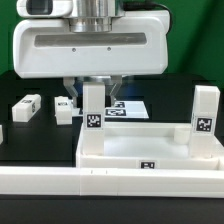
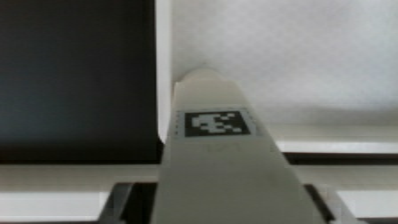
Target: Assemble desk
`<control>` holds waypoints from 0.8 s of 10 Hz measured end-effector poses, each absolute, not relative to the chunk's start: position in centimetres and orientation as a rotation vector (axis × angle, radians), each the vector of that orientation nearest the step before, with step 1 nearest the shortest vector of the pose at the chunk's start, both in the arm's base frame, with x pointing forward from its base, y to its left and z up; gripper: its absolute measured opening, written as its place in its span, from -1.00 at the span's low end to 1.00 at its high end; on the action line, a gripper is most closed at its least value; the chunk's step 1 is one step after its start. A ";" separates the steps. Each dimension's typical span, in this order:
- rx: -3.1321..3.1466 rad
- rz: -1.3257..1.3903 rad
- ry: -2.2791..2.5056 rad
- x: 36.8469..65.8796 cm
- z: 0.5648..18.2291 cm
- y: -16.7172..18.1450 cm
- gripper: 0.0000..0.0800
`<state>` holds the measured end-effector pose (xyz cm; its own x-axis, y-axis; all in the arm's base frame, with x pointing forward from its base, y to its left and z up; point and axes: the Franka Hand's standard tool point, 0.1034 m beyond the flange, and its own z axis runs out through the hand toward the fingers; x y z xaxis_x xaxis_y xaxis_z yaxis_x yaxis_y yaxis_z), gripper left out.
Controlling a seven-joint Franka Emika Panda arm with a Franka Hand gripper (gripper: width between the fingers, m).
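The desk top (image 1: 120, 155) is seen lying on the black work desk (image 1: 40, 135), rim upward, toward the exterior view's right. Two legs are stood upright on it. The gripped leg (image 1: 93, 108) is placed at the corner on the exterior view's left, and the second leg (image 1: 205, 112) at the corner on the exterior view's right.

The claw (image 1: 93, 92) is drawn in narrow around the gripped leg, and in the wrist view its fingers are pressed against both sides of the leg below the tag. It cannot be told whether either upright leg is fully seated in its socket.

Beyond the top, on the exterior view's left, the outer loose leg (image 1: 25, 107) and the inner loose leg (image 1: 65, 106) are left lying on the work desk, near the marker board (image 1: 128, 106).

The task is judged to be roughly half done. Two legs are placed, with one perhaps being tightened, and two have yet to be fetched and fitted.
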<state>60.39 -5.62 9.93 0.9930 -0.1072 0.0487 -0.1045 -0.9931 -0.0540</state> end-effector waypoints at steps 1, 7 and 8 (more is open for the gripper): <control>-3.072 -0.083 0.306 60.4 9.9 -5.6 -0.28; -2.766 -0.057 1.338 60.4 9.8 -5.7 -0.27; -2.708 -0.053 1.448 60.3 9.8 -5.7 -0.27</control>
